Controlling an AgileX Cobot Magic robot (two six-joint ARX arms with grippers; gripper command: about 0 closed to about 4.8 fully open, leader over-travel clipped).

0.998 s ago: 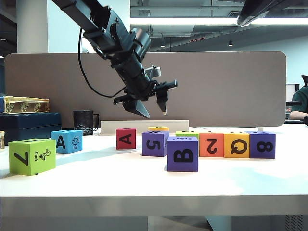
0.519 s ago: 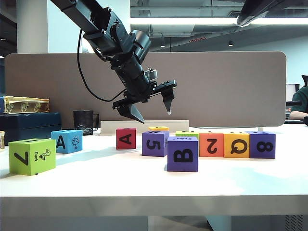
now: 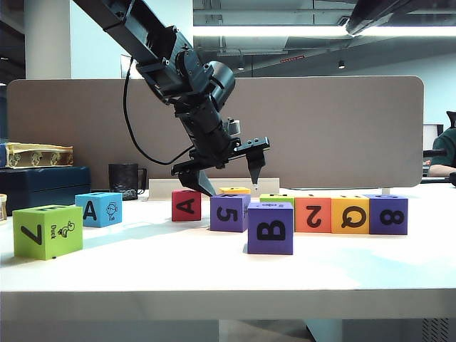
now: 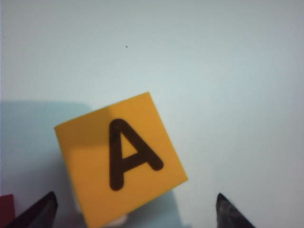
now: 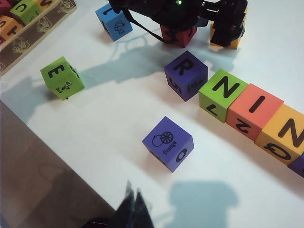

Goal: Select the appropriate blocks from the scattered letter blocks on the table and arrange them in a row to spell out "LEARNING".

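Hanging above the middle of the exterior view, the left gripper (image 3: pixel 226 169) had its fingers (image 3: pixel 255 158) spread wide and empty over a yellow block (image 4: pixel 121 158) marked A, just behind the purple 5 block (image 3: pixel 229 211) on the white counter (image 3: pixel 178 267). The row of blocks (image 3: pixel 349 214) ran rightward from there. The right gripper (image 5: pixel 133 205), low in its wrist view, had its fingers pressed together, holding nothing.
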